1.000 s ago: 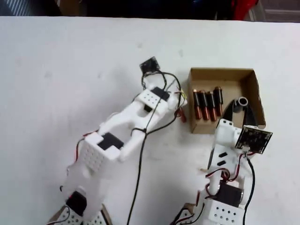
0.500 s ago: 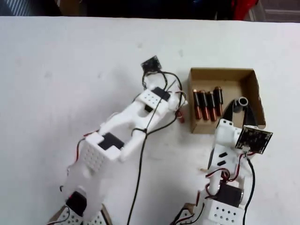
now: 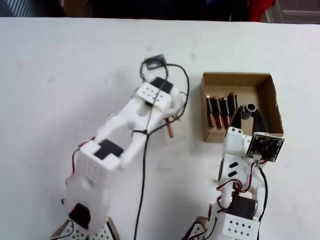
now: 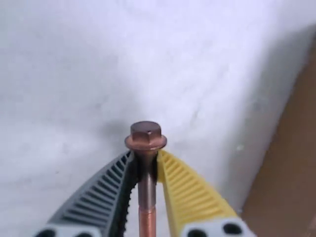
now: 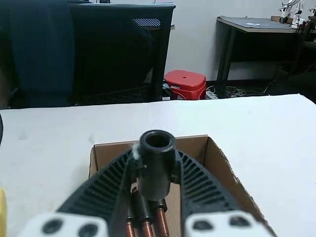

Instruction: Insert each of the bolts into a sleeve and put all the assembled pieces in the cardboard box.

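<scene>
My left gripper [image 4: 147, 165] pinches the bolt [image 4: 146, 138] by its shank, head sticking out past its tip, axis along the gripper. The sleeve [image 5: 157, 150], clamped in my right gripper [image 5: 157, 170] over the cardboard box [image 3: 236, 76], lies well off to the bolt's right, open bore pointing up. I judge the two axes need aligning.

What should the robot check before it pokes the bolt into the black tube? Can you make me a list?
1. Grip on the bolt: ok, the left gripper is shut on its shank.
2. Grip on the sleeve: ok, the right gripper is shut on it, above the cardboard box.
3. Hole in the sleeve: ok, the open end looks empty.
4. Bolt lined up with sleeve: not ok, they are well apart.
5. Room in the box: ok, bare floor beside the assembled pieces.
</scene>
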### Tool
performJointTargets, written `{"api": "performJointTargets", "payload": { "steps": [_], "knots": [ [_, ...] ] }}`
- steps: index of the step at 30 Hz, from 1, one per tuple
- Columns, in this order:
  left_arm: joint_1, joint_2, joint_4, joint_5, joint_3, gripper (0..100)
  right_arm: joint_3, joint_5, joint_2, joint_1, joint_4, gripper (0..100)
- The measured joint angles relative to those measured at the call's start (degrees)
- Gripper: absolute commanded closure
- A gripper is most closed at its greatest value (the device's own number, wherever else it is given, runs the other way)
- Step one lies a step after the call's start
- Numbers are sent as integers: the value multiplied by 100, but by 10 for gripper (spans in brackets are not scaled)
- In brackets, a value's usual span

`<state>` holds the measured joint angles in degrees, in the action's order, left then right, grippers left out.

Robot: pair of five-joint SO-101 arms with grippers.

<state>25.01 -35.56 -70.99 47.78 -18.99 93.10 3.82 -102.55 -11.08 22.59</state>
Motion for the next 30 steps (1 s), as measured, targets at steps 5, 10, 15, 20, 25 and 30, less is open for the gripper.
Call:
{"api": "performJointTargets", "payload": {
  "steps": [5, 10, 15, 20, 25, 30],
  "knots": [
    [-440, 273, -571, -730, -9, 976, 0, 0, 0, 237, 0, 981],
    [-967, 422, -1204, -1565, -9, 976, 0, 0, 0, 958, 0, 981],
    [-1125, 431, -1820, -2760, -9, 976, 0, 0, 0, 1565, 0, 981],
    [-1380, 448, -2066, -3543, -9, 976, 0, 0, 0, 2347, 0, 981],
    [-1969, 457, -2092, -4369, -9, 976, 0, 0, 0, 3086, 0, 981],
    [-2338, 457, -2101, -5073, -9, 976, 229, 0, 18, 3402, 0, 981]
  ]
}}
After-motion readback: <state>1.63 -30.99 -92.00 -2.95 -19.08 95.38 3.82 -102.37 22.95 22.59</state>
